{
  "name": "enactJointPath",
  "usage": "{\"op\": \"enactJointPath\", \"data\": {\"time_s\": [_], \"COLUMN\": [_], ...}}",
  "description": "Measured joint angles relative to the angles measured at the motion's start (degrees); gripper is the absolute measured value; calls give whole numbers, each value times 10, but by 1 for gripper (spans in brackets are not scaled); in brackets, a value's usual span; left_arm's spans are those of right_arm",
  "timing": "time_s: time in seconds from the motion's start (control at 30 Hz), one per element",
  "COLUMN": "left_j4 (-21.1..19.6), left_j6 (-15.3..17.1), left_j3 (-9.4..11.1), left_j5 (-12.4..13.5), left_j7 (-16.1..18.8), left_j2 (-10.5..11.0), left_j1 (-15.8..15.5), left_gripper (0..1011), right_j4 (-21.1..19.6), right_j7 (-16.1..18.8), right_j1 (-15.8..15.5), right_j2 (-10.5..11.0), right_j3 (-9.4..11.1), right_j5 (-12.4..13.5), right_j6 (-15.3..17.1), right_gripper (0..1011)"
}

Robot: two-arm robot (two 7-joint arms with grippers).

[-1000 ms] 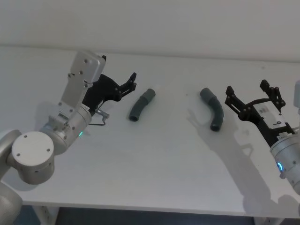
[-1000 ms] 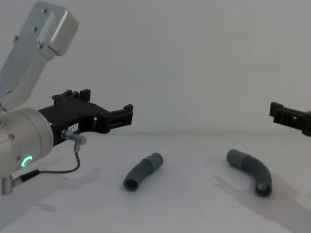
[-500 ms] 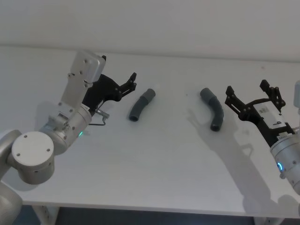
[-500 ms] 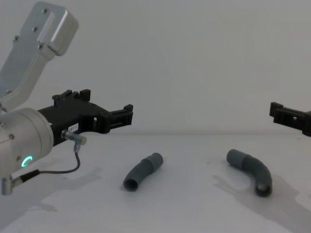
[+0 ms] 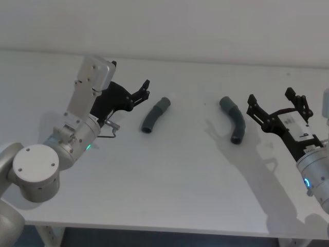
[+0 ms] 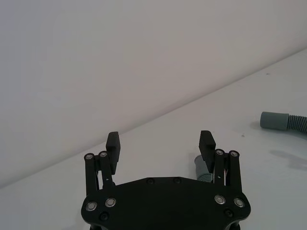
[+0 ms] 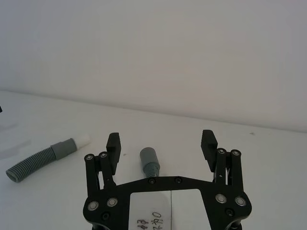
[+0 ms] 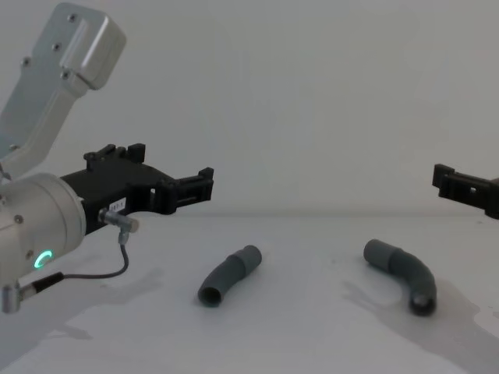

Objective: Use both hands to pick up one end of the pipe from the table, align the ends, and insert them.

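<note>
**Grey plastic is waiting to be joined**

The left pipe piece (image 5: 155,115) is lying flat on the white counter (image 5: 169,170), its open mouth turned toward the robot. The right pipe piece (image 5: 234,119) is lying well apart from it, bent like an elbow, its mouth likewise facing the robot. Neither is being touched. The left hand (image 5: 146,89) is hovering just beside the left pipe piece, above the counter, fingers spread wide and holding nothing. The right hand (image 5: 270,95) is hanging near the right pipe piece on its outer side, fingers also apart and empty. Trouble is likely lurking in the grasp: both pieces are round and curved, so a hand closing off-centre could roll or spin one away. A grip too near the mating end is risking a blocked insertion, and a tilted hold is risking ends meeting askew and jamming.
</note>
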Motion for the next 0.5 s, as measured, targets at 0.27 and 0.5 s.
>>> {"op": "enactJointPath", "data": {"time_s": [0.27, 0.5], "left_j4": [0, -2], "left_j6": [14, 52], "left_j3": [0, 0], "left_j5": [-9, -32], "left_j7": [-14, -49], "left_j2": [0, 3], "left_j1": [-3, -17], "left_gripper": [1001, 1001], "right_j4": [0, 0], "right_j7": [0, 0], "right_j1": [0, 0], "right_j2": [0, 0], "right_j3": [0, 0], "right_j5": [0, 0], "right_j6": [0, 0], "right_gripper": [1001, 1001]}}
